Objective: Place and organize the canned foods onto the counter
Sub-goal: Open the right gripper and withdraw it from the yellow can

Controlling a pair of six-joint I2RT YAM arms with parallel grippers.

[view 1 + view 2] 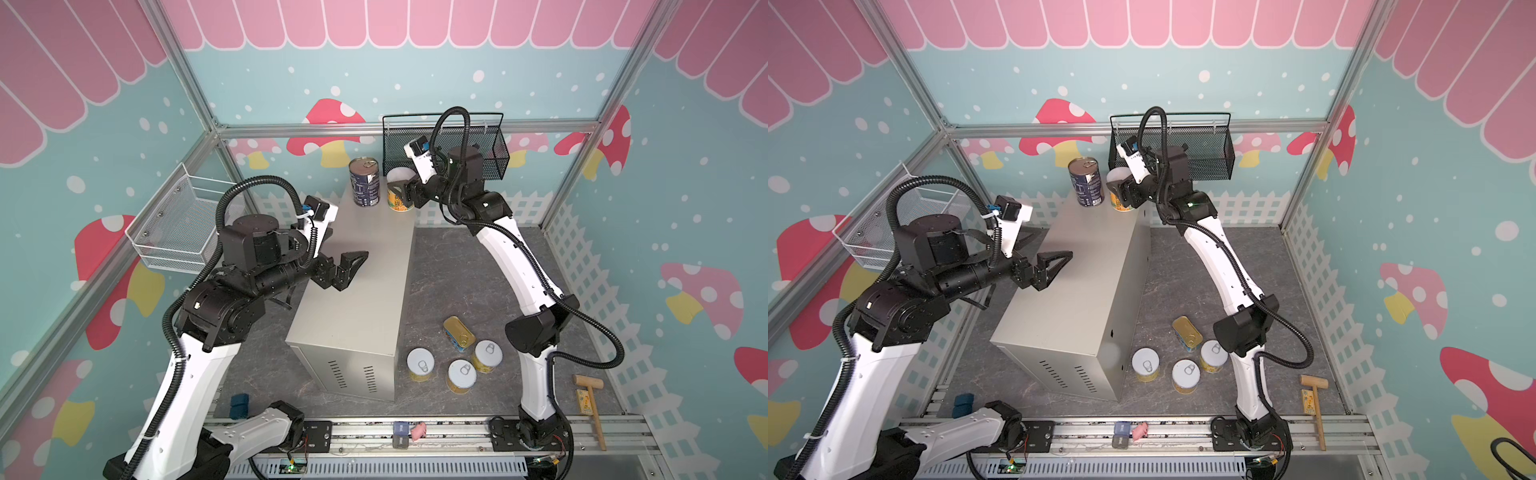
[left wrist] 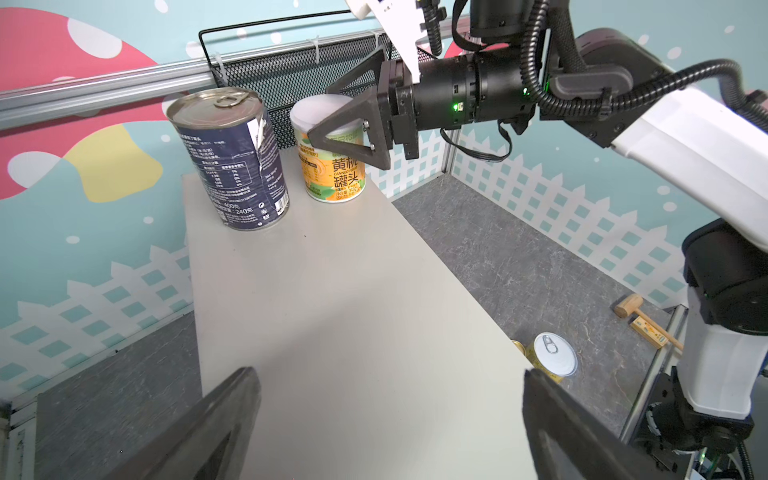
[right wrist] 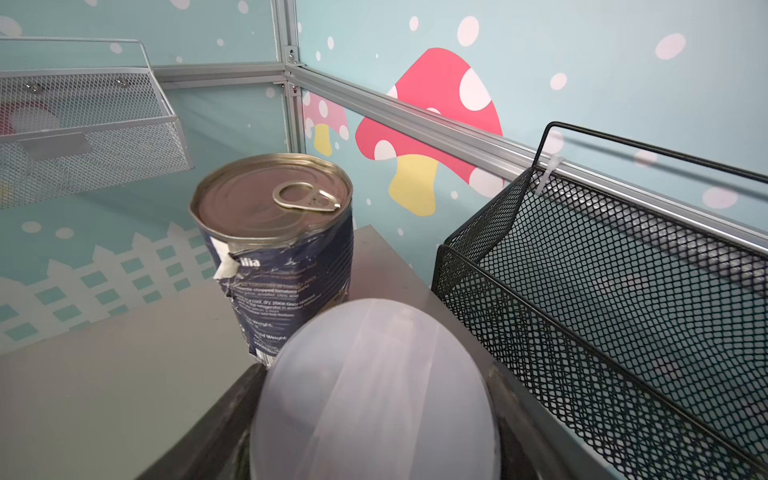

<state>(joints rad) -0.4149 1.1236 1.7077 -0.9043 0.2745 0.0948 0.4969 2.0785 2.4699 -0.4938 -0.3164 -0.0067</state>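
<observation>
The white-lidded can [image 2: 336, 174] is seen upright at the far end of the counter [image 1: 365, 282], near its right edge. It is clasped just under the lid by the right gripper [image 2: 320, 114], whose jaws are closed against its two sides; in the right wrist view the lid [image 3: 374, 395] is flanked by both fingers. The navy can [image 1: 364, 183] is stood just beside it on the same far end, upright, with its pull tab up and its label torn; a narrow gap is left between the two.

The rest of the counter top is bare. The left gripper [image 1: 347, 245] is held above the counter's left edge about midway along, jaws spread wide, with nothing between them.

Three short cans [image 1: 420, 364] [image 1: 462, 375] [image 1: 487, 356] are left upright on the floor, close together, to the right of the counter's vented end. The flat tin [image 1: 458, 332] is laid flat just behind them.

A black basket [image 1: 490, 149] is hung on the back wall just behind the right gripper, and a white basket [image 1: 178, 232] on the left wall. A mallet [image 1: 592, 399] is laid on the floor at the near right.
</observation>
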